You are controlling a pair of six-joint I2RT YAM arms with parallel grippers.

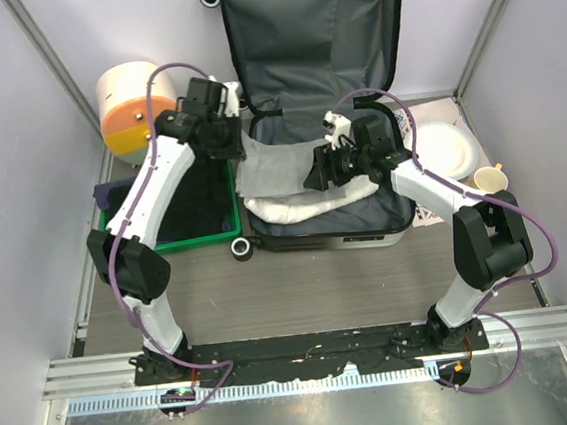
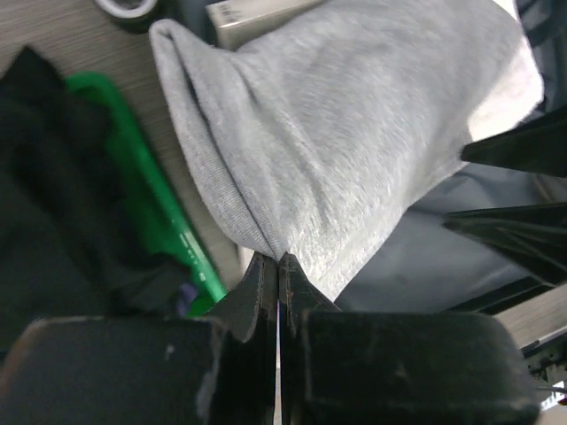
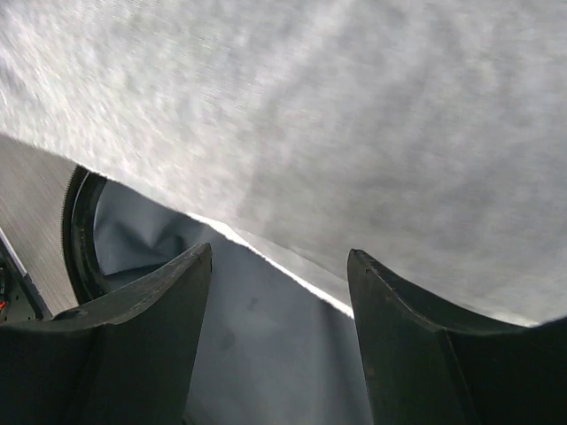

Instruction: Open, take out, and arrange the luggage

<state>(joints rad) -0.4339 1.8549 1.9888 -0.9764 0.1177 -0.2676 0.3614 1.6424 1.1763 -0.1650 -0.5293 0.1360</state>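
green tray (image 1: 206,242), left of the table: black cloth (image 1: 197,196) lies in it.

left hand (image 2: 279,261): fingers pressed together on a thin fold at the corner of the grey garment (image 2: 354,133), by the left rim of the luggage (image 1: 336,236).

luggage: open in the middle of the table, lid propped upright at the back. the grey garment lies over a white cloth (image 1: 303,209) in the base.

right hand (image 3: 279,283): fingers apart, nothing between them, poised just over the grey garment.

our judgement: the step in hand is lifting the grey garment out toward the tray. we advise:
- raise the pinched corner slowly, since the hold is on a thin fold only.
- clear the rim before swinging left.
- have the right hand take the far edge or lift away, so it does not pin the garment.
- watch that the white cloth is not dragged along.
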